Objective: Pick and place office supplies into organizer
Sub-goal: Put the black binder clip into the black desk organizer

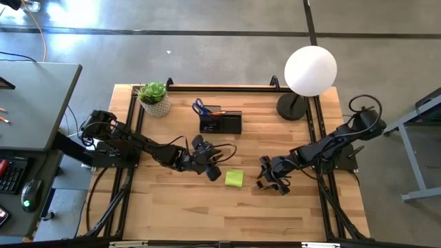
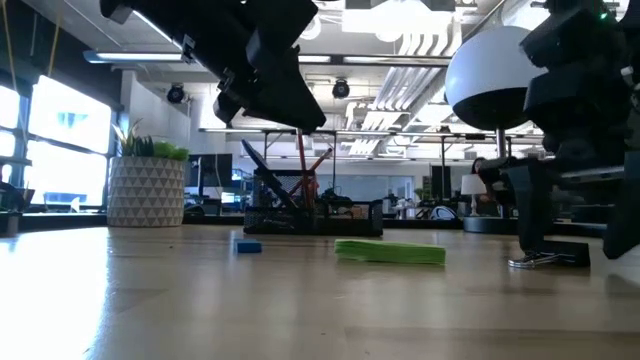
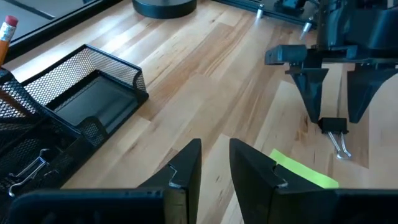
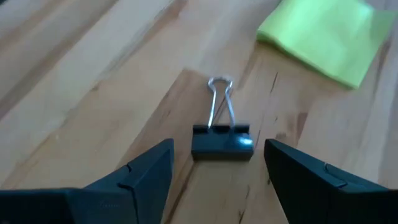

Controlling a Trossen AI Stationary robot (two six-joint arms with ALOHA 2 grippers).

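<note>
A black binder clip (image 4: 222, 142) lies on the table with its wire handles (image 4: 221, 99) pointing away from my right gripper (image 4: 222, 171). That gripper is open and low, with one finger on either side of the clip and touching nothing. A yellow-green sticky note pad (image 1: 234, 178) lies flat between the two arms. A small blue piece (image 2: 248, 246) lies near it. My left gripper (image 3: 214, 171) hangs above the table near the black mesh organizer (image 1: 220, 122), its fingers a narrow gap apart with nothing between them. Blue-handled scissors (image 1: 200, 107) stand in the organizer.
A potted green plant (image 1: 154, 98) stands at the far left of the table. A lamp with a white globe (image 1: 310, 72) and a round black base (image 1: 292, 107) stands at the far right. A pencil (image 3: 6, 31) and a clip (image 3: 25, 171) are in the organizer.
</note>
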